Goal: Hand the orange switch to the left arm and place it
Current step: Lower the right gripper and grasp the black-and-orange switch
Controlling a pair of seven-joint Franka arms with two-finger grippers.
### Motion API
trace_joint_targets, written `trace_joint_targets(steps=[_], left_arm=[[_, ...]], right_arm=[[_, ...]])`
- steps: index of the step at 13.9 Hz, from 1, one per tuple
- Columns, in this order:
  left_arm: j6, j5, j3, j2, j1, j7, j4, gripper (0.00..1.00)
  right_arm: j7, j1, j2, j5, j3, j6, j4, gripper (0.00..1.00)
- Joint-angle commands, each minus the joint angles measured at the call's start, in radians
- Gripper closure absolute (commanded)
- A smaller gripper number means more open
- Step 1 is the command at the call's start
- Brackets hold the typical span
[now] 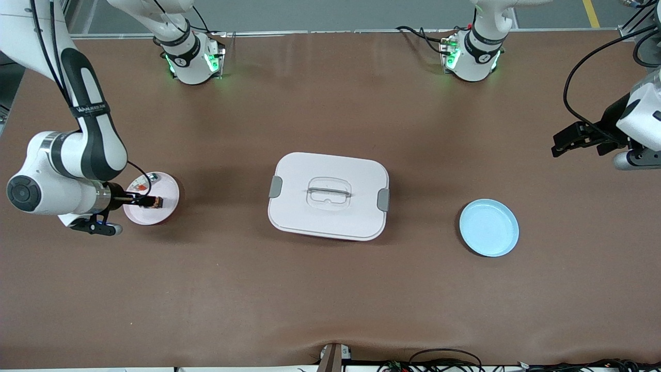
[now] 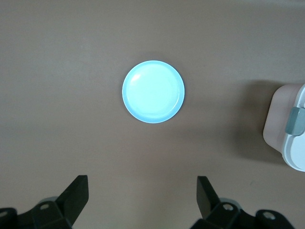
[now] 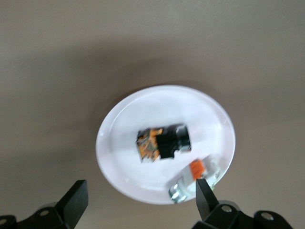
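The blue plate (image 1: 489, 228) lies nearest the front camera, bare, toward the left arm's end, likely the drop spot; the box (image 1: 328, 196) sits mid-table between both plates, the obstacle to clear; the orange switch (image 3: 162, 143) lies on the pink plate (image 1: 170, 206) beside a small silver-and-red item (image 3: 193, 179); the right gripper (image 3: 138, 200) hangs over it, fingers spread, holding nothing; the left gripper (image 2: 143, 195) waits spread and empty above the table's edge. In the front view the right gripper largely hides the switch.

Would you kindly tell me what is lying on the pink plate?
The pink plate holds the orange switch and a small silver-and-red part near its rim, partly hidden by the right gripper.
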Motion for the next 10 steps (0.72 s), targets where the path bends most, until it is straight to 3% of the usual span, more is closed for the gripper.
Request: trace_joint_targets(steps=[1,10], left_arm=[[-0.020,0.011,-0.001,0.005,0.003,0.020,0.016,0.00],[-0.020,0.011,-0.001,0.003,-0.001,0.013,0.016,0.00]], right_arm=[[0.016,-0.014,0.016,-0.047,0.013,0.028,0.008,0.00],[-0.002,-0.040,0.084,-0.047,0.016,0.072,-0.011,0.00]])
